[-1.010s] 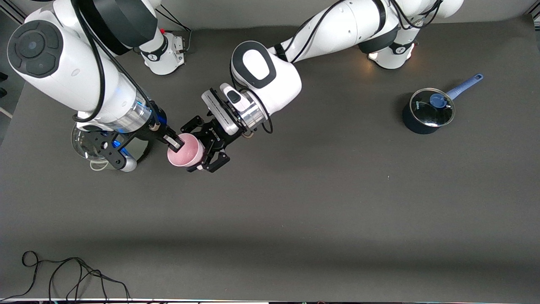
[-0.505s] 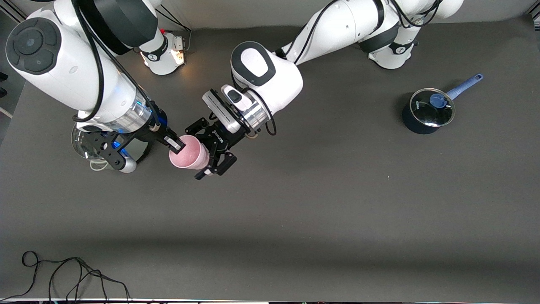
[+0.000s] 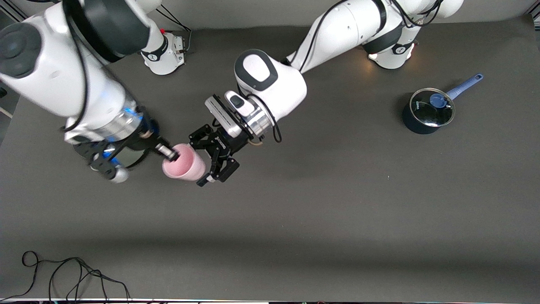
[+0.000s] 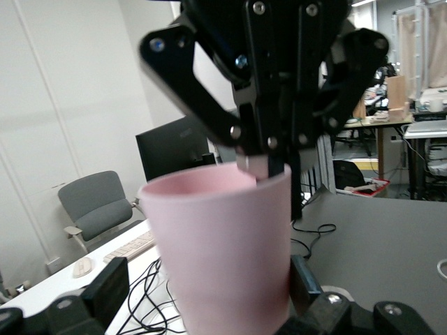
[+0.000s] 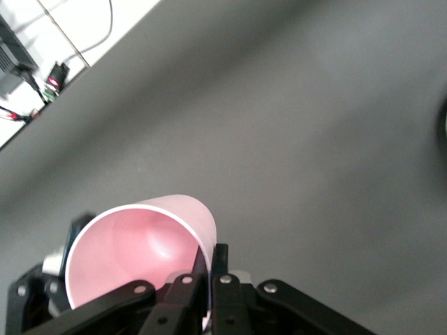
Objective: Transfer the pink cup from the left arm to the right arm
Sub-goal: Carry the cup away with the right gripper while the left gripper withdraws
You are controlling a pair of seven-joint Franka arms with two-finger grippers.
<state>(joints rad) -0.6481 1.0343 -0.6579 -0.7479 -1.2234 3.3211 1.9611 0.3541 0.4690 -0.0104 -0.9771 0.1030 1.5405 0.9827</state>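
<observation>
Right gripper (image 3: 168, 154) pinches the cup's (image 3: 183, 167) rim, one finger inside and one outside, up over the table toward the right arm's end. Left gripper (image 3: 210, 159) stands spread around the cup's base, its fingers apparently clear of the wall. A clean handover likely needs the left gripper drawn straight off the base, so the rim pinch isn't twisted.

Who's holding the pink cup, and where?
The right gripper pinches the cup by its rim. The left gripper is open around its base.
</observation>
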